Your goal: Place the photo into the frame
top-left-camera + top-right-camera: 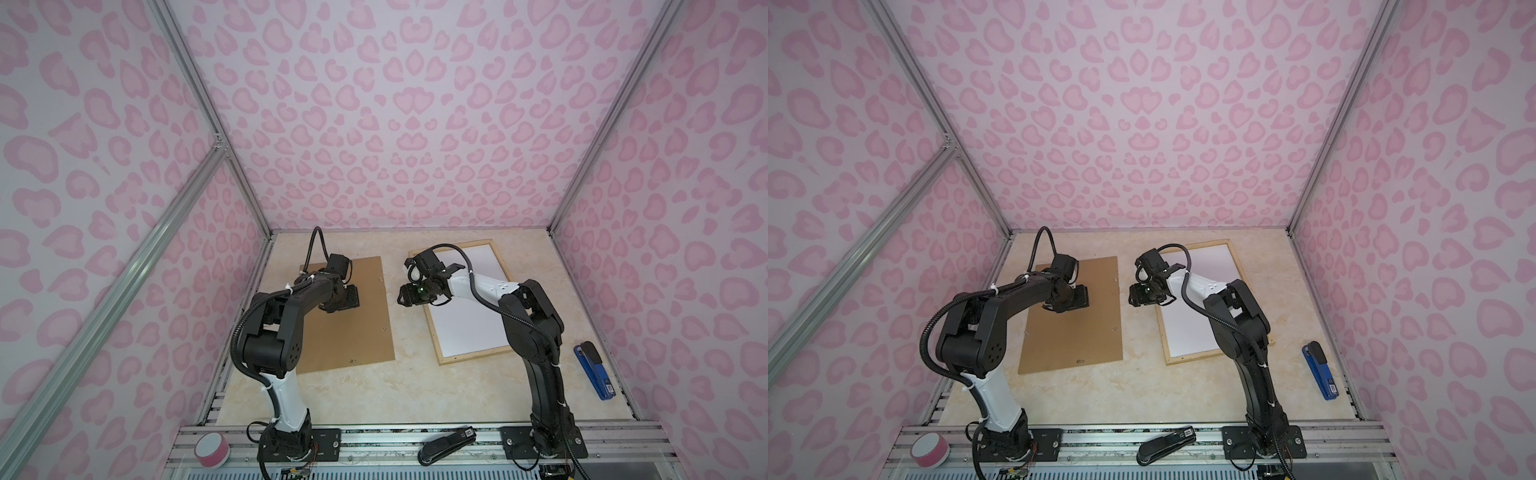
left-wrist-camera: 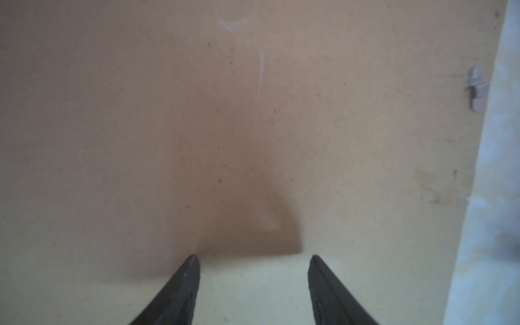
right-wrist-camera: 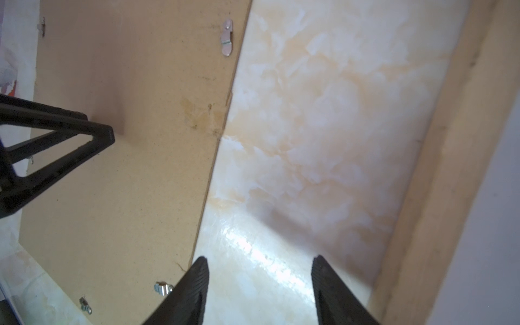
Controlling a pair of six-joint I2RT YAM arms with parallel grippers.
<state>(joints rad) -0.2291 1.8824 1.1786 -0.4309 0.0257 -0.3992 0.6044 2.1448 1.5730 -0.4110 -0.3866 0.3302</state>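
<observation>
My left tool (image 2: 253, 257) has its jaws moderately apart and is empty, with the tips low over the middle of the brown backing board (image 1: 349, 332); contact I can't tell. My right tool (image 3: 260, 259) is likewise parted and empty, above bare tabletop (image 3: 309, 140) between board and frame (image 1: 473, 356). A white sheet lies flat inside the frame; I take it for the photo (image 1: 469, 324), back up, so probably seated. I judge the board goes on next. A flat panel gives no purchase from above, so I'd work an edge and mind its metal clips (image 3: 226, 38). My right arm overhangs part of the frame and would block lowering the board. A blue stapler (image 1: 592, 372) lies well clear to the right.
</observation>
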